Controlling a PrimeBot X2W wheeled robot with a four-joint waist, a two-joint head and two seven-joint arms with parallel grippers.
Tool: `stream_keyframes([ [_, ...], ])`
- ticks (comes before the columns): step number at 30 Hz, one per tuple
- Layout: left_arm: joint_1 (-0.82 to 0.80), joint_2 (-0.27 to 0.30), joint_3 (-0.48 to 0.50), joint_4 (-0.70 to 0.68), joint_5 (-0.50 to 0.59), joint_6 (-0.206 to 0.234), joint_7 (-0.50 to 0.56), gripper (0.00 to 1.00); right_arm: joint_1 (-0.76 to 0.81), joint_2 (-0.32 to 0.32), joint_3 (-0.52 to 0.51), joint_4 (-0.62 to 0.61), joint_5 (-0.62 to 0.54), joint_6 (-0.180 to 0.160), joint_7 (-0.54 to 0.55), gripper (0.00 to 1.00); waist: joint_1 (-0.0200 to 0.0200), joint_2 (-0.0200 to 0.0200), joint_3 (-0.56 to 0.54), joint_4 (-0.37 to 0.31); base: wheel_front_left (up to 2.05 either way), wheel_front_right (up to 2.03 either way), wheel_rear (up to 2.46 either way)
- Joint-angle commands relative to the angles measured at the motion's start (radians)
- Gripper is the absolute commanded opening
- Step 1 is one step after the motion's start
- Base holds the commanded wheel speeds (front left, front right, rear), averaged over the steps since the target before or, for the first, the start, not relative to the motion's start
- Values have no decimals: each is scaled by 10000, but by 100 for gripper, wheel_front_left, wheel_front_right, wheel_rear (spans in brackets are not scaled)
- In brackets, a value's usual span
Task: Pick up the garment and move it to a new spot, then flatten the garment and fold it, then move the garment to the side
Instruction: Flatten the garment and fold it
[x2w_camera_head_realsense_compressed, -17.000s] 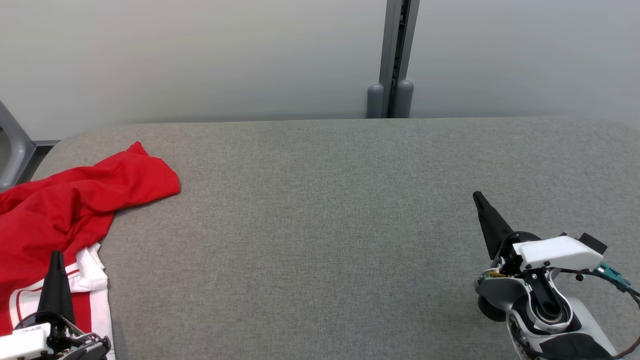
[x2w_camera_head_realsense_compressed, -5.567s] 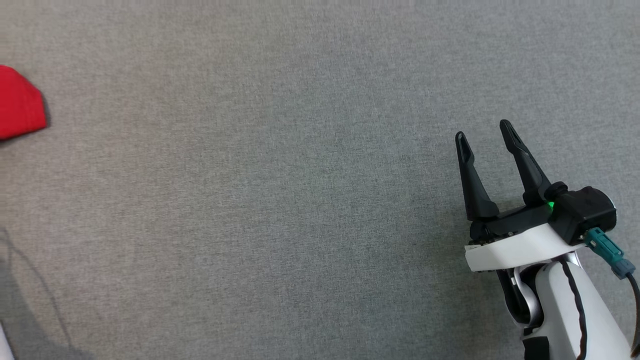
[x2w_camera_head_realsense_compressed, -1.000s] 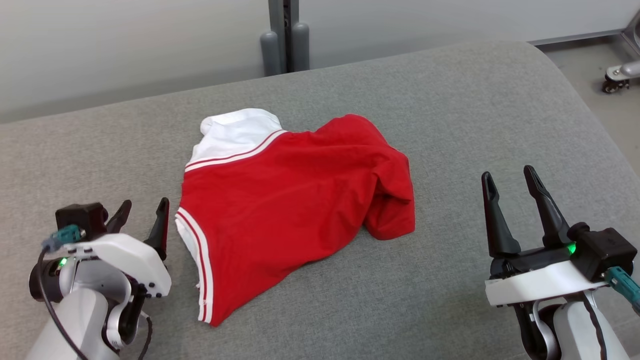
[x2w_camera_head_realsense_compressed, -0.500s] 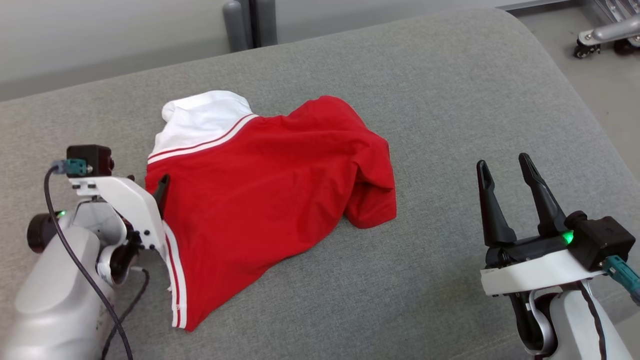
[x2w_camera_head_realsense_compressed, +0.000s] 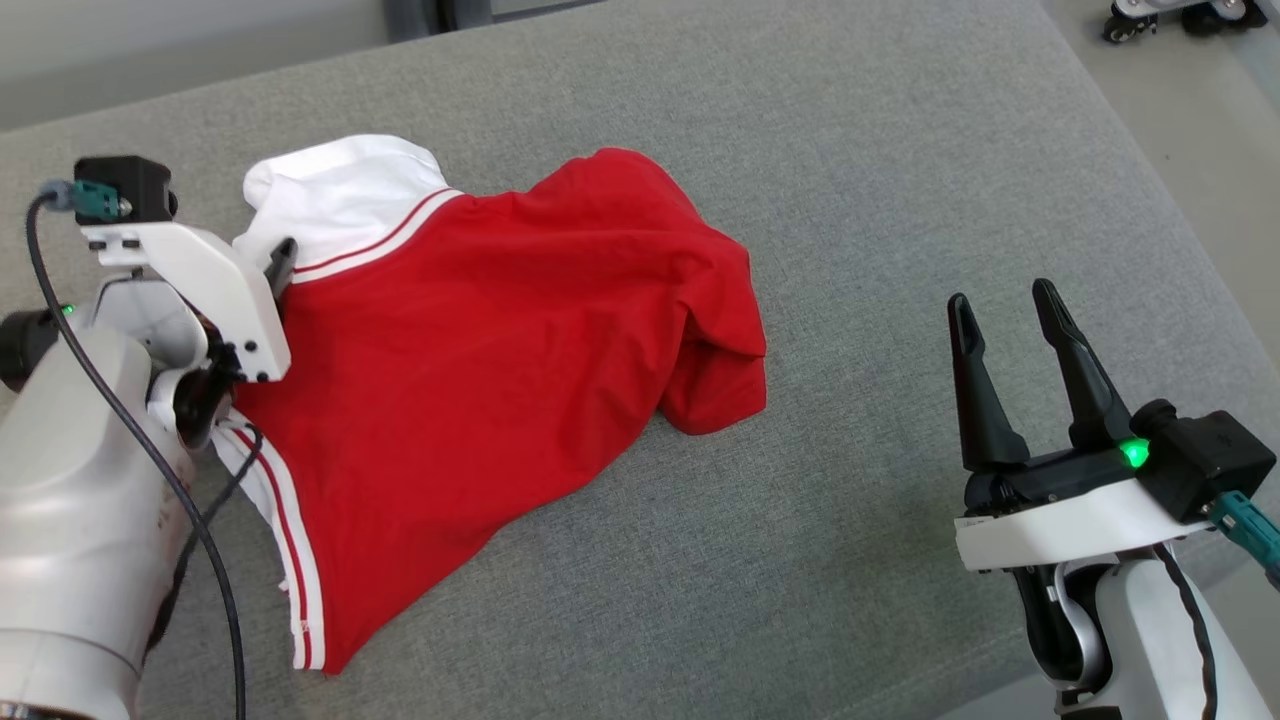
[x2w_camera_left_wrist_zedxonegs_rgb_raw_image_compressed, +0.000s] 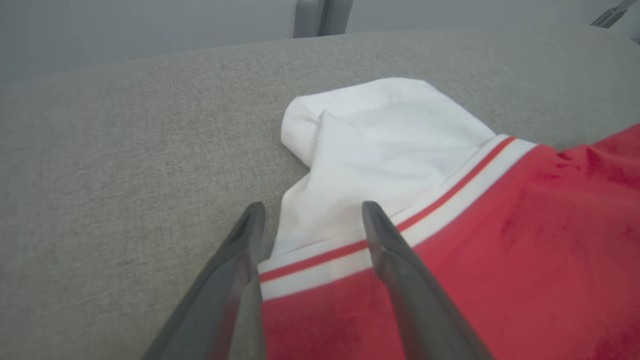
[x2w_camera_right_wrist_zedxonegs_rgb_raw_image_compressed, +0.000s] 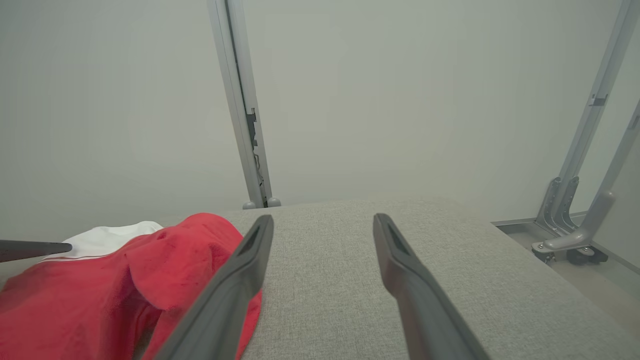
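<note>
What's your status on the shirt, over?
Left tool open, astride the red-and-white shirt at its striped white edge. Right tool open, over bare grey cushion, apart from it. Shirt rumpled, not yet folded. Nothing in the way.

Right gripper (x2w_camera_right_wrist_zedxonegs_rgb_raw_image_compressed: 322, 219), fingers spread wide, above a grey cushion (x2w_camera_right_wrist_zedxonegs_rgb_raw_image_compressed: 450, 280); red-and-white garment (x2w_camera_right_wrist_zedxonegs_rgb_raw_image_compressed: 100, 285) rumpled near the cushion's back edge; metal post (x2w_camera_right_wrist_zedxonegs_rgb_raw_image_compressed: 240, 100) behind

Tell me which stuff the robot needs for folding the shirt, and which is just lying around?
For the job: garment; left gripper, open at its white sleeve; right gripper, open, apart from it; grey padded table.
Just lying about: metal post; wheeled stand.
</note>
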Motion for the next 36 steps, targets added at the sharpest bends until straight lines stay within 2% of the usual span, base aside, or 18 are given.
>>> stream_keyframes([
  [1, -373, 89, -24, 176, 120, -68, -124, 100, -199, -60, 48, -16, 92, 23, -45, 100, 0, 0, 180, -112, 0, 0, 0],
  [9, -1225, 234, -215, 1002, 246, -265, -437, 100, -381, -62, 276, -47, 310, 23, -45, 100, 0, 0, 673, -414, 0, 0, 0],
  [16, -1808, 79, -405, 1601, 209, -484, -494, 100, -478, -63, 339, -53, 471, 23, -45, 100, 0, 0, 970, -580, 0, 0, 0],
  [17, -1832, 32, -416, 1650, 164, -516, -540, 62, -481, -63, 349, -38, 465, 22, -45, 100, 0, 0, 969, -594, 0, 0, 0],
  [19, -1881, 11, -490, 1761, 155, -570, -661, 0, -479, -62, 359, 18, 484, 23, -45, 100, 0, 0, 917, -604, 0, 0, 0],
  [28, -1828, -343, -773, 1931, -98, -682, -1154, 0, -415, -65, 259, 167, 271, 22, -45, 100, 0, 0, 326, -184, 0, 0, 0],
  [31, -1819, -517, -1063, 1513, -318, -685, -1161, 0, -402, -65, 235, 214, 204, 23, -45, 100, 0, 0, 88, 91, 0, 0, 0],
  [36, -1559, -253, -1825, 369, -797, -678, -1097, 0, -327, -68, -21, 365, 94, 22, -45, 100, 0, 0, -449, 533, 0, 0, 0],
])
